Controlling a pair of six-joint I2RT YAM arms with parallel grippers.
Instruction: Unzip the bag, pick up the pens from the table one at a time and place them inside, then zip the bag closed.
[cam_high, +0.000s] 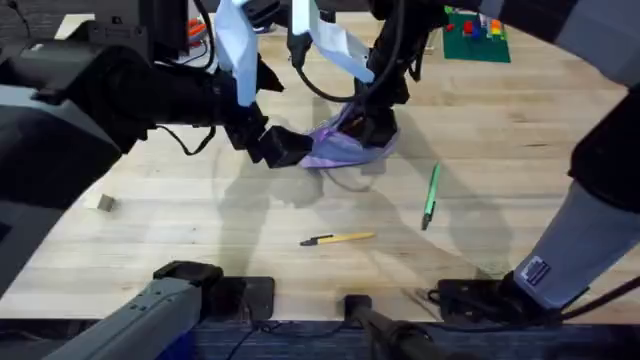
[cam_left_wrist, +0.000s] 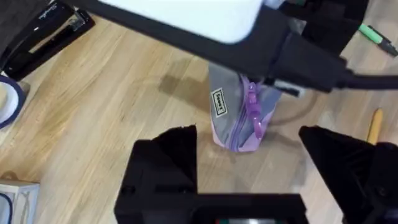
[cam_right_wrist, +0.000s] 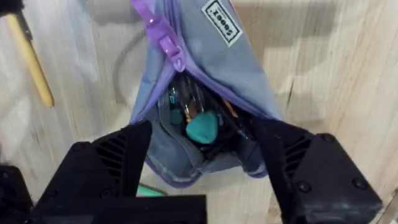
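The lilac and grey bag (cam_high: 345, 147) lies mid-table with its zipper part-way open. In the right wrist view the bag (cam_right_wrist: 205, 56) gapes at one end and shows a teal item inside. My right gripper (cam_right_wrist: 202, 127) is open and straddles that gaping end. My left gripper (cam_left_wrist: 249, 134) is open too, and the bag's (cam_left_wrist: 239, 112) other end sits below its fingertips. The green pen (cam_high: 431, 195) lies on the table (cam_high: 200, 250) right of the bag. The yellow pen (cam_high: 338, 239) lies nearer the front.
A small pale block (cam_high: 100, 203) sits at the left of the table. A green plate with coloured bricks (cam_high: 475, 35) stands at the back right. A black stapler (cam_left_wrist: 43, 37) and a tape roll (cam_left_wrist: 9, 99) lie beyond the bag's left side.
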